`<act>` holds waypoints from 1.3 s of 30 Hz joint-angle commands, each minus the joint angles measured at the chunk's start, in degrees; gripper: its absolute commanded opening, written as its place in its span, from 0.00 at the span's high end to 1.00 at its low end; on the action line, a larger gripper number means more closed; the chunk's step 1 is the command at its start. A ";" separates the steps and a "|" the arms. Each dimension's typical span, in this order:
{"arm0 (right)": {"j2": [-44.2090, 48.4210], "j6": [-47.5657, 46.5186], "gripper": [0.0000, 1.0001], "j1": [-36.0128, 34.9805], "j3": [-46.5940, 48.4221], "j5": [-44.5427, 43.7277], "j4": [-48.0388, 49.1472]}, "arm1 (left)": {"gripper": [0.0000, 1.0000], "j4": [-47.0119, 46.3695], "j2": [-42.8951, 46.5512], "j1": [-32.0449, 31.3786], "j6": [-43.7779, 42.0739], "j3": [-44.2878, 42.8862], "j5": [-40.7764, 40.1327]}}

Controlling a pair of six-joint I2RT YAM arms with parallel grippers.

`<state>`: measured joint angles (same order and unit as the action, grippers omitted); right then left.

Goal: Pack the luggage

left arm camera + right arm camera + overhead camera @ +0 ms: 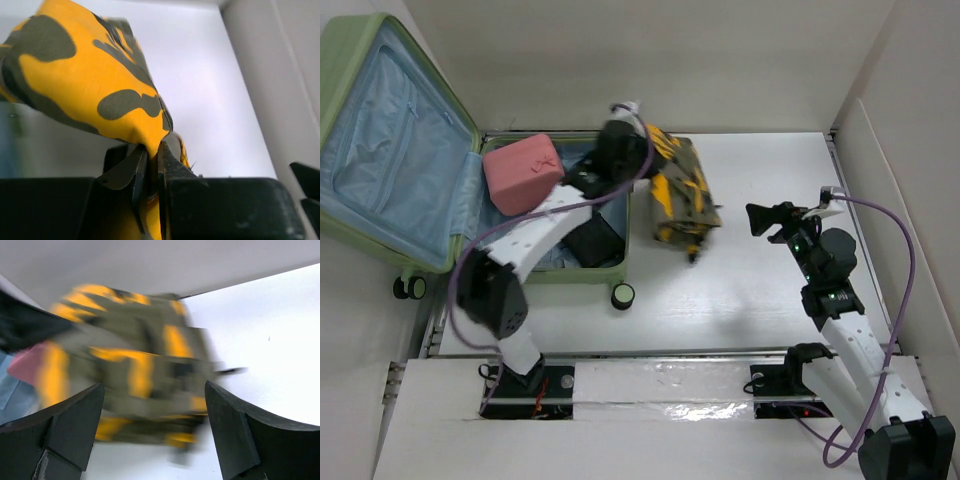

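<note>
The pale green luggage (380, 60) lies open at the left, its blue-lined lid up against the wall. A small pink case (523, 172) sits in its base half beside dark items (592, 240). My left gripper (638, 150) is shut on the top edge of the olive-and-orange bag (682, 190), which hangs tilted just right of the luggage rim; the orange fabric (90, 85) is pinched between the fingers. My right gripper (767, 218) is open and empty, to the right of the bag, which looks blurred in the right wrist view (140, 370).
White walls close the table at the back and right (880, 140). A luggage wheel (622, 295) sticks out at the near rim. The white table surface (740, 300) lies between the bag and the right arm.
</note>
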<state>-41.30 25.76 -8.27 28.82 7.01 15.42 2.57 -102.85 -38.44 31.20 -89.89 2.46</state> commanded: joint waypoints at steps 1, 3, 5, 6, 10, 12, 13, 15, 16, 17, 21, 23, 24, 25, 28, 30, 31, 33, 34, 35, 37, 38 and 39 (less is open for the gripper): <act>0.34 -1.06 0.13 0.27 -0.34 -0.68 2.25 | 1.00 1.38 15.37 9.85 -3.95 3.39 0.00; -0.01 -1.06 0.13 0.27 -0.60 -0.94 2.60 | 1.00 2.18 23.54 17.40 -3.96 10.14 1.05; -0.36 -0.89 0.13 0.27 -0.52 0.19 2.77 | 1.00 2.35 28.64 23.11 -3.00 18.20 3.86; -0.36 -0.97 0.13 0.27 -0.34 0.64 2.69 | 1.00 2.09 32.58 29.15 -2.55 20.69 5.61; -0.19 -1.06 0.13 0.80 -0.34 1.78 2.60 | 1.00 2.62 35.87 40.17 -3.42 30.90 10.36; -0.01 -1.50 0.13 0.80 -0.08 2.49 2.25 | 1.00 2.00 35.00 43.69 -4.48 34.51 10.64; 0.16 -1.67 0.13 0.80 -0.17 2.75 2.25 | 1.00 2.18 34.65 45.80 -4.57 35.21 8.98; -0.01 -1.85 0.13 0.80 -0.43 2.58 2.51 | 1.00 2.18 33.42 46.43 -4.83 36.36 6.70; -0.18 -1.59 0.13 0.80 -0.43 2.57 2.68 | 1.00 2.79 32.98 46.43 -4.92 36.27 3.90; -0.53 -1.59 0.13 0.80 -0.34 2.75 2.60 | 1.00 3.32 32.63 46.43 -5.18 35.75 2.91; -0.89 -1.94 0.12 0.80 -0.17 4.15 2.60 | 0.93 8.23 32.79 46.43 -4.57 34.61 -5.95; -1.06 -1.94 0.13 0.80 0.01 4.68 2.60 | 0.54 9.64 33.58 46.43 -5.01 33.38 -9.49; -1.33 -1.94 0.18 0.80 0.10 5.38 2.51 | 0.45 10.43 35.50 46.43 -5.10 33.03 -9.14; -1.42 -1.94 0.23 0.80 0.27 5.74 2.51 | 0.42 11.05 36.74 46.43 -4.92 32.41 -8.44; -1.42 -2.20 0.86 0.80 0.45 6.44 2.25 | 0.42 11.49 44.82 46.43 -2.20 30.83 -9.39; -1.50 -2.90 1.00 0.80 0.71 6.88 1.81 | 0.47 13.24 51.50 46.43 -0.44 28.99 -12.90; -1.77 -3.17 1.00 0.80 0.80 7.49 1.89 | 0.50 14.21 53.43 46.43 0.08 28.37 -18.23; -2.03 -3.78 1.00 0.27 1.06 10.90 2.59 | 0.64 16.05 60.09 45.91 2.62 28.89 -24.92; -2.03 -3.79 1.00 0.27 1.06 11.88 2.95 | 0.71 16.24 62.31 45.91 3.33 29.67 -30.79; -2.29 -3.79 1.00 -0.33 1.06 12.67 3.38 | 0.81 16.33 64.68 45.91 3.60 30.46 -33.72; -3.08 -3.70 0.96 -0.96 1.59 15.31 4.44 | 0.86 17.99 69.35 45.91 3.86 31.26 -43.52; -3.52 -3.87 0.96 -1.48 1.94 16.36 4.36 | 0.92 18.78 69.97 45.91 3.95 31.18 -46.55; -4.66 -4.83 0.95 -1.48 2.47 18.11 3.49 | 0.94 19.49 70.24 45.91 3.35 31.00 -49.89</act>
<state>-44.71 22.98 -8.88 28.47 19.25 15.92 17.69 -32.18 7.57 33.23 -59.42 -31.29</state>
